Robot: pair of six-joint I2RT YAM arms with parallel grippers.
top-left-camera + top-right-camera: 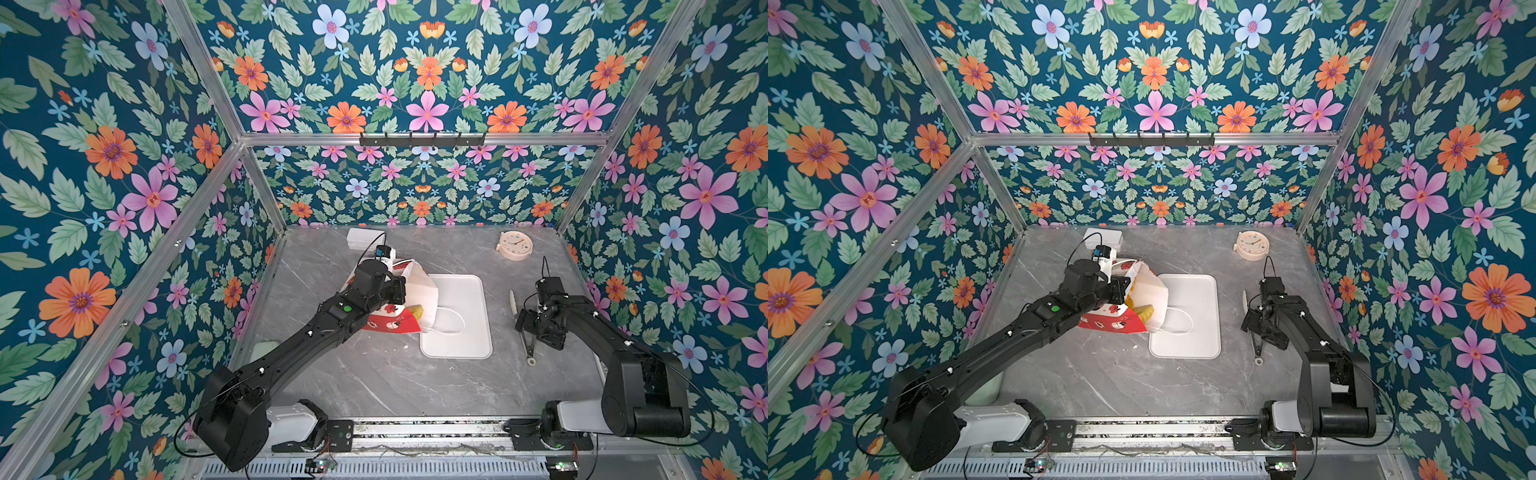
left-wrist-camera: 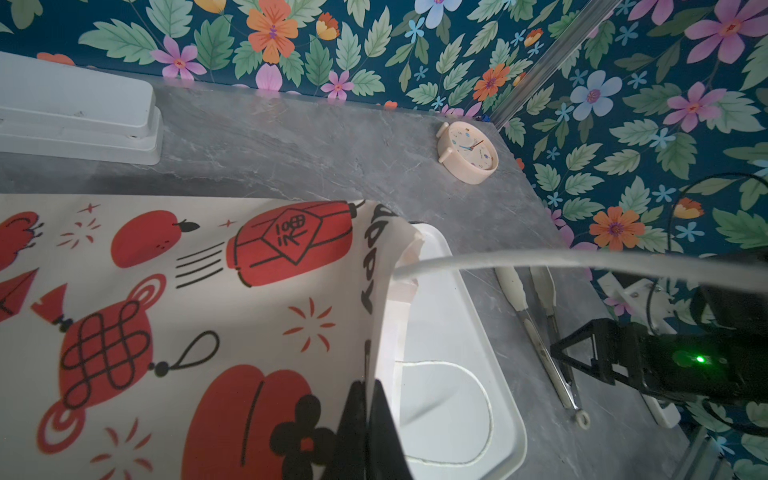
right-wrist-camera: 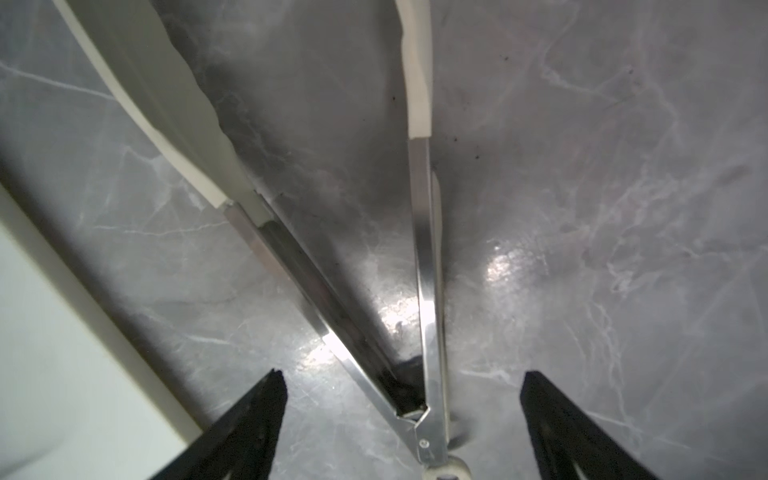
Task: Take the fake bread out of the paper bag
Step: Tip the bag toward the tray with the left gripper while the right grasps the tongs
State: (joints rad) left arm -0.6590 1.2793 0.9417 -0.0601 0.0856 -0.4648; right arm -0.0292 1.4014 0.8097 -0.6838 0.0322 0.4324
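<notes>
The right gripper [image 3: 403, 374] hangs wide open just over the metal tongs [image 3: 424, 270], one finger on each side, and holds nothing. The tongs lie on the grey table [image 1: 374, 374], spread in a V. The left gripper [image 2: 368, 415] is pinched tight on the edge of the paper bag [image 1: 419, 291]. The bag lies on its side with its mouth over the white tray [image 1: 469, 332]. Yellow fake bread [image 1: 417, 311] peeks out from inside the bag.

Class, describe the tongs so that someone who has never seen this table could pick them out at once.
On the grey marble table, find the flat white tray in the middle. Beside it, away from the paper bag, the tongs lie under the open right pincer. Only they are long, thin, shiny metal with two white-tipped arms.
</notes>
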